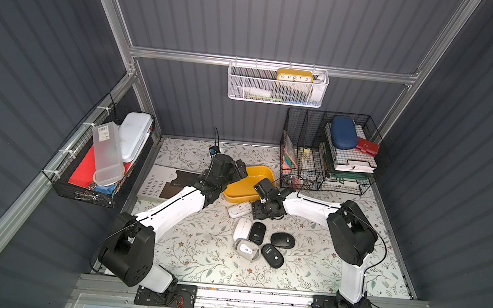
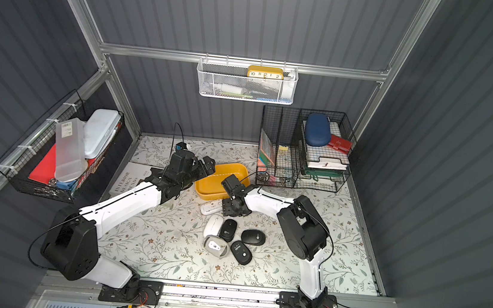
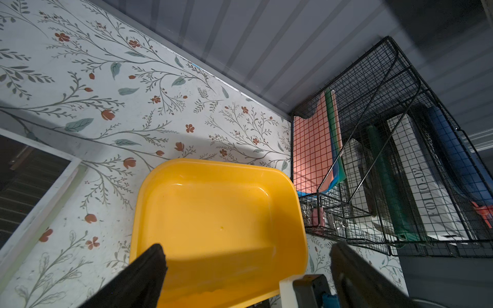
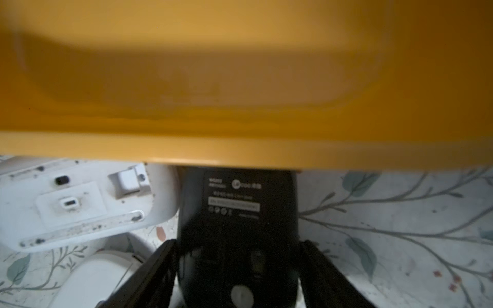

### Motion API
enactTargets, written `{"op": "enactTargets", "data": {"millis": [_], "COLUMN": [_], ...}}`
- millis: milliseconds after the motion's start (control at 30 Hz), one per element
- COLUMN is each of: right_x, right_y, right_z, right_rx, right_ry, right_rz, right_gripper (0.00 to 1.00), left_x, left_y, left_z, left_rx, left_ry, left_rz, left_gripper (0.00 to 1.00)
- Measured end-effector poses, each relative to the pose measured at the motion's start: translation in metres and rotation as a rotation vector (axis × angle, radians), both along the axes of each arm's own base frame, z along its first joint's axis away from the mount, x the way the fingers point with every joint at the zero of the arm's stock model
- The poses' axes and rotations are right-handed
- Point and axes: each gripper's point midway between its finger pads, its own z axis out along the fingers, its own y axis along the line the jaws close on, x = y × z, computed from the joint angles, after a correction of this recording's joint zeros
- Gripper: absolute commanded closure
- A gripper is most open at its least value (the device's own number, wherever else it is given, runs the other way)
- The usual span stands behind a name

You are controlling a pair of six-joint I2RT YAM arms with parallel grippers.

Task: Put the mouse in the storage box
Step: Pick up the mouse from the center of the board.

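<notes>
Mouse (image 4: 237, 213) at the rim of the storage box (image 4: 240, 80), not yet inside

It is the black mouse, belly-up with its label showing, and it lies between the two fingers of the right pincer (image 4: 237, 241); its nose is hidden behind the near rim of the storage box; the rest appears to be outside, over the flowered surface (image 4: 400, 213); whether it rests there or hangs, I cannot tell. The fingers stand close against its flanks; the blurred wrist view does not show whether they pinch it or only flank it.

In a top view the storage box (image 1: 255, 174) sits at about eleven o'clock of that pincer; a white upturned mouse (image 1: 239, 209) lies at nine o'clock; five more mice (image 1: 257, 232) cluster at six o'clock. The left pincer (image 3: 246, 246) is spread wide and empty over the storage box, whose visible floor is bare.

Handling, as a judgement: a light, stiff plastic shell, smooth and rounded, so apt to slip; the straighter flanks at mid-body look the best hold, across the narrow width, with a modest squeeze; it likely needs lifting clear of the rim before release.
</notes>
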Motion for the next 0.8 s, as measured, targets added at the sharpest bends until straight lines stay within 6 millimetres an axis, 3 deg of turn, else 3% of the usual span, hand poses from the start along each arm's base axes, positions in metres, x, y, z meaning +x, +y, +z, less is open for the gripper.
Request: {"op": "enactTargets", "data": {"millis": [133, 333, 433, 600, 700, 800], "right_x": [0.001, 0.009, 0.013, 0.004, -0.012, -0.017], "right_y": [-0.003, -0.007, -0.007, -0.018, -0.032, -0.037], "right_z": [-0.001, -0.002, -0.001, 0.001, 0.014, 0.042], "right_rx": [0.007, 0.034, 0.038, 0.034, 0.041, 0.088], "right_ry": [0.014, 0.035, 0.040, 0.026, 0.001, -0.067], "right_rz": [-0.017, -0.050, -0.057, -0.062, -0.055, -0.044], "right_gripper": [0.35, 0.34, 0.43, 0.46, 0.46, 0.46], "left_x": [-0.001, -0.001, -0.001, -0.002, -0.006, -0.013], "left_y": [0.000, 0.001, 0.001, 0.001, 0.002, -0.001], "left_z": [-0.002, -0.003, -0.003, -0.005, -0.008, -0.009], "left_rx": [0.003, 0.004, 0.004, 0.006, 0.007, -0.007], "left_ry": [0.005, 0.007, 0.008, 0.011, 0.021, 0.029], "left_rz": [0.000, 0.000, 0.000, -0.001, -0.009, -0.053], "left_gripper": [0.00, 0.00, 0.01, 0.01, 0.01, 0.01]}}
